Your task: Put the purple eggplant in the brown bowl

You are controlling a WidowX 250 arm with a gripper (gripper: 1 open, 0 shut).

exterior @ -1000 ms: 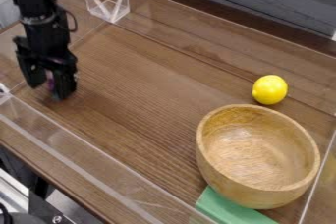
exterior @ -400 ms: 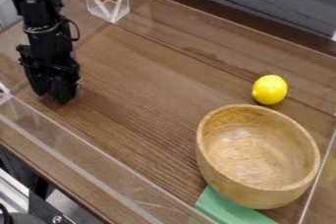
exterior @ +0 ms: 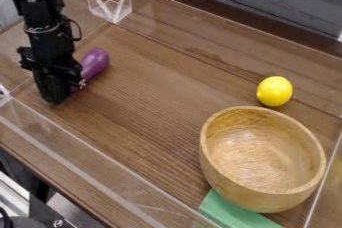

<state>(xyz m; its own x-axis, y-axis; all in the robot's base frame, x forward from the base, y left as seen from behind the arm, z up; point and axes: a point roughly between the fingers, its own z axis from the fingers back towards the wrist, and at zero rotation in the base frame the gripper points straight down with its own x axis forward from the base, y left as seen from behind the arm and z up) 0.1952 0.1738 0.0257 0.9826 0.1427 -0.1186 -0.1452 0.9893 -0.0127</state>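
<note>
The gripper (exterior: 56,92) points straight down at the tabletop with its jaws clenched. The purple eggplant (exterior: 95,64) is not between them: it lies on the wood at the gripper's 1 o'clock, touching or just beside the finger housing, stem end toward the gripper. The grasp appears to have missed or squeezed the fruit out sideways.

Risk: lifting now would carry nothing. A glossy, rounded body slips from a pinch placed off its middle; a repeat closure in the same spot would likely push it further away.

The brown bowl (exterior: 263,158) stands well apart at 4 o'clock, empty. The yellow ball (exterior: 274,91) sits at the bowl's 12 o'clock, near its rim.
</note>
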